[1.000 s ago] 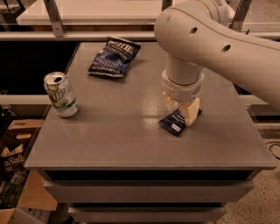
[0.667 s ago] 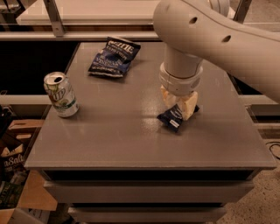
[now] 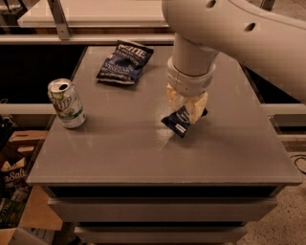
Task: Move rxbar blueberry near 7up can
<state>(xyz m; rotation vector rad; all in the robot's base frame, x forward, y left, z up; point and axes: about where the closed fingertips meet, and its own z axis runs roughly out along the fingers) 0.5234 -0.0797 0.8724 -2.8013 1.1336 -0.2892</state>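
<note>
The rxbar blueberry [image 3: 179, 122], a small dark navy bar with a white patch at its lower end, hangs tilted between my gripper's fingers, lifted a little off the grey table [image 3: 143, 158]. My gripper [image 3: 187, 108] points down near the table's middle right and is shut on the bar's upper end. The 7up can [image 3: 67, 103], silver-topped with a white and green label, stands upright near the table's left edge, well to the left of the gripper.
A crinkled dark blue chip bag [image 3: 125, 62] lies at the back of the table. My large white arm [image 3: 224, 28] fills the upper right. Cardboard boxes [image 3: 14, 191] sit on the floor at the left. A lighter counter [image 3: 95, 12] runs behind.
The gripper has lifted the bar off the table and carried it left, toward the can. The can and chip bag have not moved.
</note>
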